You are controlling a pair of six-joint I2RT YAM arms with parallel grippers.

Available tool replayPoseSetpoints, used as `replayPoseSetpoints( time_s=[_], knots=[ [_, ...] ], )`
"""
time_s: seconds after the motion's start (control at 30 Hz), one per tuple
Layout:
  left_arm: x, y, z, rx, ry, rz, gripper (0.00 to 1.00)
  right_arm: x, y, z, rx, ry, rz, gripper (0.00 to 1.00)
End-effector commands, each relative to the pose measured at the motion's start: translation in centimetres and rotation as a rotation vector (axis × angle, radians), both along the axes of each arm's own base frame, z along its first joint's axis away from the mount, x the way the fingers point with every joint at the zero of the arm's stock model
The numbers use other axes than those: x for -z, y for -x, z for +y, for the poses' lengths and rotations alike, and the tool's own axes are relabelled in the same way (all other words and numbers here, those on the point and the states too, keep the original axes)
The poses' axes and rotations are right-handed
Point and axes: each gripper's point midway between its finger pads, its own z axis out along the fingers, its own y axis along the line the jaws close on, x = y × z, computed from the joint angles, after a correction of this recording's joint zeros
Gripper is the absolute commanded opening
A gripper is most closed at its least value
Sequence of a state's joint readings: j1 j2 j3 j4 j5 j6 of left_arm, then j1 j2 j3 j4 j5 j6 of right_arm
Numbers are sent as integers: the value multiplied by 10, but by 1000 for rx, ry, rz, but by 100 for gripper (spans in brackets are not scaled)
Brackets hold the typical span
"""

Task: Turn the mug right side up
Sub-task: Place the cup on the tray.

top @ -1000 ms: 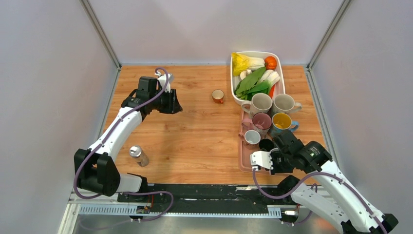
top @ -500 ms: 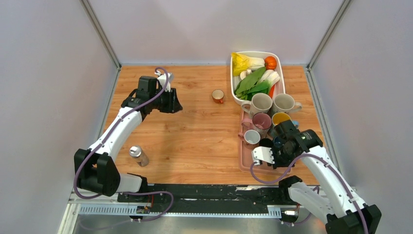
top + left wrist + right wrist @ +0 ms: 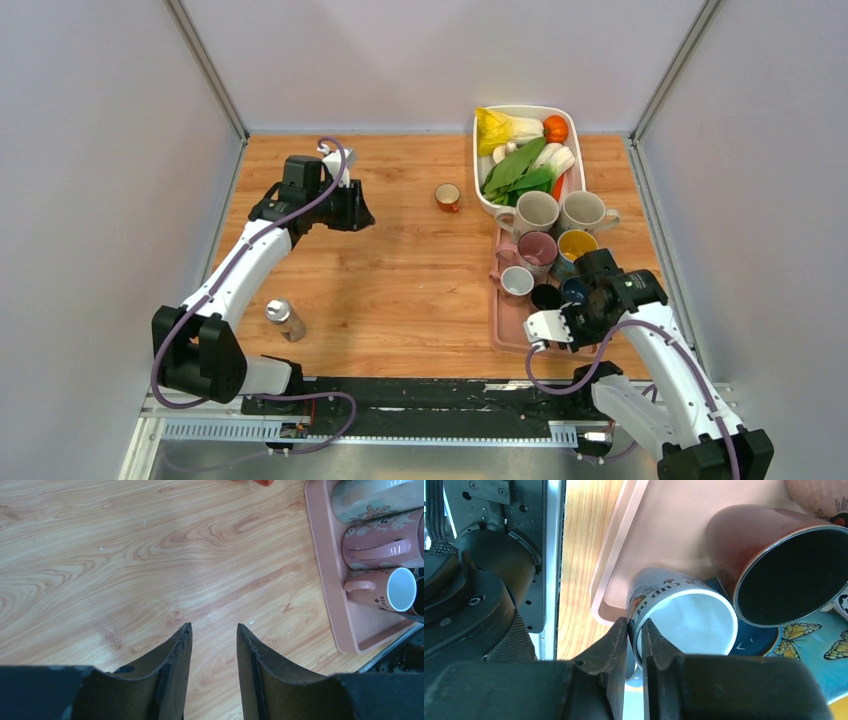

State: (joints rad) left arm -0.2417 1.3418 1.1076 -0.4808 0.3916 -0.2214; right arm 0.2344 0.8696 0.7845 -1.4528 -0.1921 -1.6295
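Note:
My right gripper [image 3: 636,630] is opening around the rim of a grey-blue printed mug [image 3: 684,615] with a white inside. One finger is inside the rim and one outside. The mug is upright, mouth up, over the near end of the pink tray [image 3: 664,540]. In the top view the gripper [image 3: 588,297] and mug [image 3: 573,292] are at the tray's near right. My left gripper [image 3: 214,627] is open and empty over bare wood, far left of the tray [image 3: 352,212].
A dark brown mug [image 3: 774,555] stands right beside the printed mug, and a blue butterfly mug [image 3: 819,650] is under it. Several more mugs [image 3: 535,212] fill the tray. A white dish of vegetables [image 3: 520,150], a small orange cup [image 3: 447,197] and a metal shaker [image 3: 284,319] are there too.
My right gripper has moved right and away from the table's front edge over the tray's near end, and is opening around the mug's rim. The left arm has not moved.

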Motion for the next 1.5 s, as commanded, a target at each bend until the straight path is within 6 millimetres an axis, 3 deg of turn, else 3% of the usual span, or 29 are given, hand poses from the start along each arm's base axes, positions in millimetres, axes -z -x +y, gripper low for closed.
replayPoseSetpoints(
  time_s=[0.0,0.13,0.27,0.4,0.63,0.9,1.27,1.47],
  knots=[
    [-15,-2,-1,6,16,-57,46,-1,-10,9,-80,-47,-65,17],
    [-14,-2,-1,7,19,-52,46,-1,-10,8,-73,-41,-65,21],
    [-14,-3,-2,9,23,-49,46,-4,-12,2,-62,-11,-93,43],
    [-14,-3,-3,11,24,-48,46,-13,-15,1,-65,-9,-145,52],
    [-13,-3,-3,12,26,-46,46,-33,-26,0,-15,-10,-201,53],
    [-8,-4,-5,14,31,-25,46,-91,-57,11,-28,-63,-345,59],
    [-8,-11,-10,34,35,-1,46,-85,-48,31,25,-185,-285,61],
    [3,-14,-20,94,35,33,47,-99,-64,55,147,-338,-277,62]
  ],
)
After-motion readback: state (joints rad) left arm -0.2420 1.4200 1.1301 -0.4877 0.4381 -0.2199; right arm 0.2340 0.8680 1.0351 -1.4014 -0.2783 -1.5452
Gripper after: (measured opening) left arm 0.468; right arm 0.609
